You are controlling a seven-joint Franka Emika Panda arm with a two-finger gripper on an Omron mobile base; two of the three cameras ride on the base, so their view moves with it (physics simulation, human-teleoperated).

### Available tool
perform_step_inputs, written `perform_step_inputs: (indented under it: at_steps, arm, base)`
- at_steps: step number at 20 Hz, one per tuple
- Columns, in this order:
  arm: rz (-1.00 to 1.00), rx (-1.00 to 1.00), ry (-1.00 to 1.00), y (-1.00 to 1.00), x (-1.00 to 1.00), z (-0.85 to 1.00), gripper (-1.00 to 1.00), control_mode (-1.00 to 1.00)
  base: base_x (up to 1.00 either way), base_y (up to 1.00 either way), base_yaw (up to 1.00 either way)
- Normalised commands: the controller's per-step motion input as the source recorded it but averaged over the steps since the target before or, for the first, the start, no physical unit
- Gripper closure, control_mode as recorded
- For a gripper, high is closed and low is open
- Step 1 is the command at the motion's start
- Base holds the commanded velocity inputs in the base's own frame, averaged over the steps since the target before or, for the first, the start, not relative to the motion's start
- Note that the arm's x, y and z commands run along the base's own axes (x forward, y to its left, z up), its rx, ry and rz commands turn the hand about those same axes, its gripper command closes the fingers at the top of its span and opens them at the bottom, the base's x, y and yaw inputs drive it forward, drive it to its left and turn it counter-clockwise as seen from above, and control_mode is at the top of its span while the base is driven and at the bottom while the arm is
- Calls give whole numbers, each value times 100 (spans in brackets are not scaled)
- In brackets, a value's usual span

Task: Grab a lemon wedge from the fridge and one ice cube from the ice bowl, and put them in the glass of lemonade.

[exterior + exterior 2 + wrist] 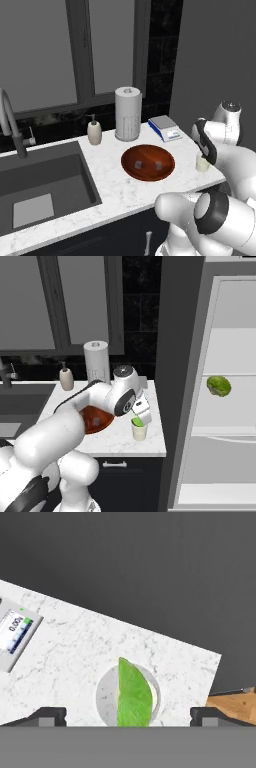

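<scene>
While the white arm reaches over the right end of the marble counter (115,190), its gripper (127,716) hangs directly above the glass of lemonade (139,430) with its two dark fingers (47,716) spread wide apart, holding nothing. Seen from the hand camera, the green lemon wedge (133,696) sits upright in the mouth of the glass, between the fingers but touching neither. That glass stands near the counter's front right corner. Just to its left rests the ice bowl (148,162), reddish-brown and shallow, with pale cubes inside. Behind the bowl, toward the counter's back edge, stand a tall white cylinder (128,113), a cream soap bottle (94,132) and a small scale (165,127). Beyond the counter's right end, the fridge (227,401) stands open, with a green rounded item (219,385) on a white shelf.
</scene>
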Motion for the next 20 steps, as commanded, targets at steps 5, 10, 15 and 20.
perform_step_inputs:
  at_steps: [5,10,15,20]
  arm:
    - [9,4,-13,15,-56,30,-100,-100]
    - [24,0,-4,44,-67,21,-100,-100]
    - [18,0,3,71,-25,39,-100,-100]
    - [32,-8,24,98,-4,75,-100,-100]
  base:
    - [0,0,0]
    - [0,0,0]
    - [0,0,0]
    - [0,0,0]
